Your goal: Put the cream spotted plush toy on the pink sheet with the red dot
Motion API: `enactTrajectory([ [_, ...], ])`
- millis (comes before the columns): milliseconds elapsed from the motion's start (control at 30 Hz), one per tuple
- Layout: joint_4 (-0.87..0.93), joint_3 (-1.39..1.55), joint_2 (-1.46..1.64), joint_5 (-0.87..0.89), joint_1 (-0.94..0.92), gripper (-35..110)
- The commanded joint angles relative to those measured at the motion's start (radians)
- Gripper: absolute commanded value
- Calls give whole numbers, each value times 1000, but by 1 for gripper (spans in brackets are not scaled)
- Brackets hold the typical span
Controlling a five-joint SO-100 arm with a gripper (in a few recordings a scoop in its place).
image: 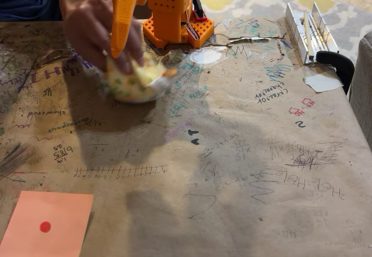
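The cream spotted plush toy lies in the upper left of the fixed view on the brown paper-covered table, blurred, with green and orange spots and a white tag showing at its right side. A person's hand comes down from the top edge and touches the toy's upper left. The orange gripper hangs in front of that hand, its tip just above the toy; whether its jaws are parted or closed cannot be told, since one orange finger alone is clear. Behind it, the arm's orange base stands at the top centre. The pink sheet with the red dot lies flat in the lower left corner, well apart from the toy. The table paper is covered in pen scribbles; most are too faint or upside down to read, though a "2" right of centre and a ruler-like ticked line in the lower left can be made out. A small white paper scrap lies at the right edge, below a metal clamp.
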State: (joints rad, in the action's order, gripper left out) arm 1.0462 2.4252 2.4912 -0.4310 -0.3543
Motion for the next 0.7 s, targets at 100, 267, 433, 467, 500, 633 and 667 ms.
enactTrajectory([
  [100,138,583,881,91,310,35],
  [267,138,583,881,91,307,35],
  [433,138,583,881,97,301,35],
  [467,138,583,881,100,301,35],
  [500,137,583,881,101,302,35],
  [633,138,583,881,91,322,34],
  [667,146,583,881,84,325,35],
])
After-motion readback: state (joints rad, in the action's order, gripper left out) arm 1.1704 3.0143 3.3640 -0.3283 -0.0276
